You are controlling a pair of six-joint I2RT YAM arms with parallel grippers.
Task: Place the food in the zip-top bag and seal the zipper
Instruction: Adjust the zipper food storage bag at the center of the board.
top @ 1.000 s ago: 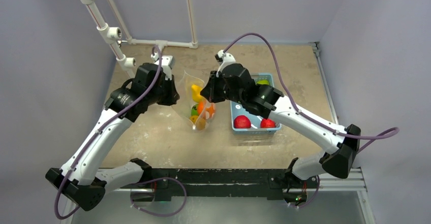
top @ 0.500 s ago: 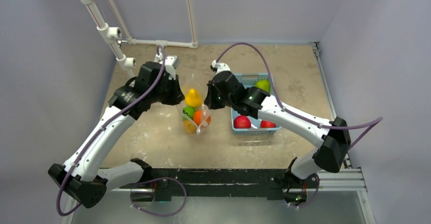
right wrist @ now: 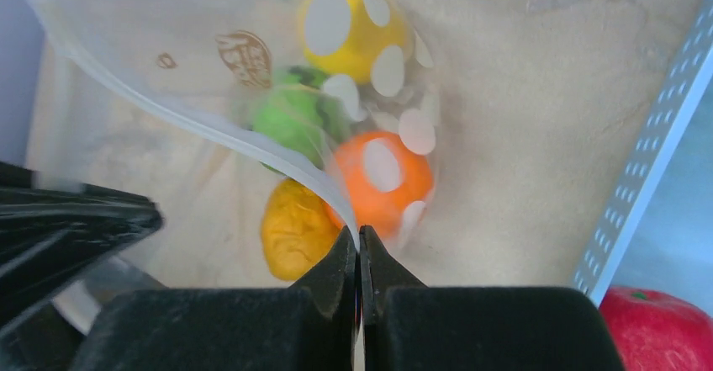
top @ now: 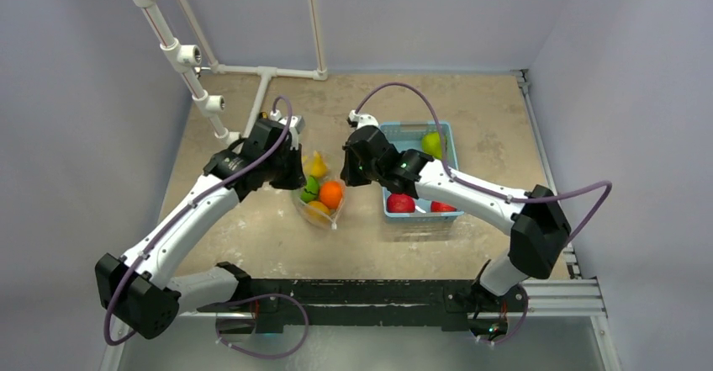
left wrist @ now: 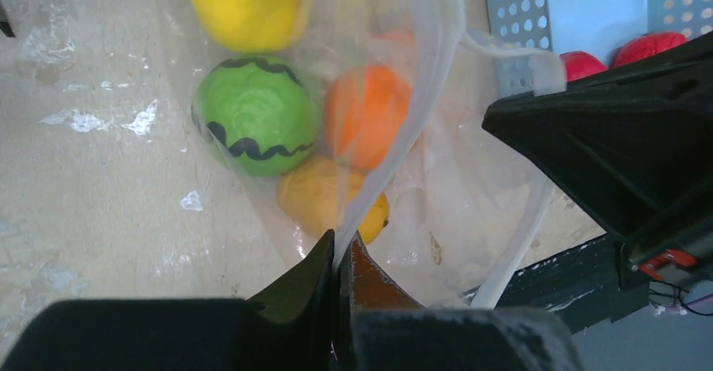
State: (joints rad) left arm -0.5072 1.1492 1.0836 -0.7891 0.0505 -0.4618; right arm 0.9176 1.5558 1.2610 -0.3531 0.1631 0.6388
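The clear zip-top bag [top: 322, 205] lies between my two grippers on the table. It holds a yellow fruit [top: 316, 166], a dark-striped green one [left wrist: 252, 114], an orange one [top: 331, 194] and a yellow-orange one [top: 318, 212]. My left gripper [left wrist: 340, 249] is shut on one whitish zipper strip [left wrist: 404, 144] of the bag's mouth. My right gripper [right wrist: 359, 249] is shut on the other zipper strip [right wrist: 210, 123]. In the top view the left gripper [top: 294, 175] is at the bag's left and the right gripper [top: 346, 173] at its right. More food sits in the basket.
The light-blue slotted basket [top: 447, 140] stands right of the bag, holding a green fruit [top: 431, 144] and two red fruits [top: 400, 203] [top: 443, 206]. A white pipe frame [top: 252, 72] stands at the back left. The black rail [top: 353, 291] runs along the near edge.
Both grippers have moved down and toward the near side with the bag's mouth edges. The bag and its fruits have come down with them toward the table.
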